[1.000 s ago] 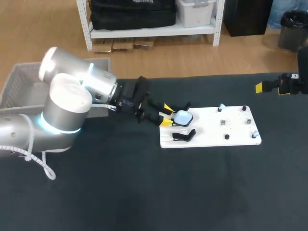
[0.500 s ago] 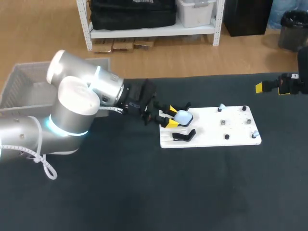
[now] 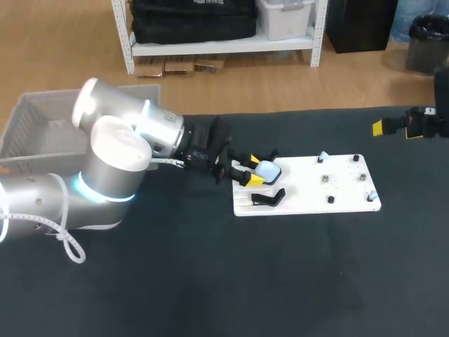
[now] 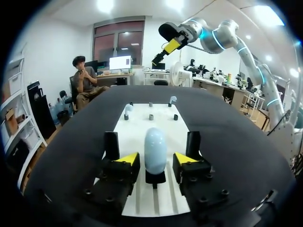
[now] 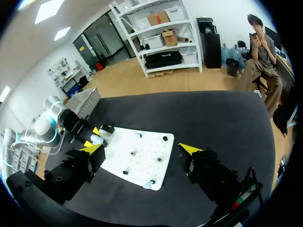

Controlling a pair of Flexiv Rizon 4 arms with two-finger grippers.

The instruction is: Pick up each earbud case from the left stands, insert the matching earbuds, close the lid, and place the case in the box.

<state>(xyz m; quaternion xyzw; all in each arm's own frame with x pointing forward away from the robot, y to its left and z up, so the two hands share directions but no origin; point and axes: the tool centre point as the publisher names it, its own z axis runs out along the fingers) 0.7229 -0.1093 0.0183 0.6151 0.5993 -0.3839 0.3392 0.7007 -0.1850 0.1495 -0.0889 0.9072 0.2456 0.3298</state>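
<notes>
A pale blue earbud case (image 3: 266, 169) stands upright on a black stand at the left end of the white board (image 3: 337, 188). My left gripper (image 3: 248, 173) is level with it, a yellow fingertip on each side. In the left wrist view the case (image 4: 155, 150) sits between the fingers (image 4: 127, 159) with a narrow gap on both sides, so the left gripper (image 4: 156, 160) is open. A second black stand (image 3: 269, 198), nearer the board's front edge, holds nothing. Two small pale earbuds (image 3: 323, 156) (image 3: 372, 195) sit on pegs. My right gripper (image 3: 383, 127) hangs wide open, far right.
A grey mesh basket (image 3: 35, 126) stands at the table's back left corner, behind my left arm. Several small dark pegs (image 3: 326, 179) stick up from the white board. From the right wrist view the board (image 5: 142, 161) lies ahead of the open right gripper (image 5: 142, 151).
My left arm has slid right along the table, bringing its fingers from beside the case to either side of it. The fingers have drawn slightly closer together. The right arm has not moved.
</notes>
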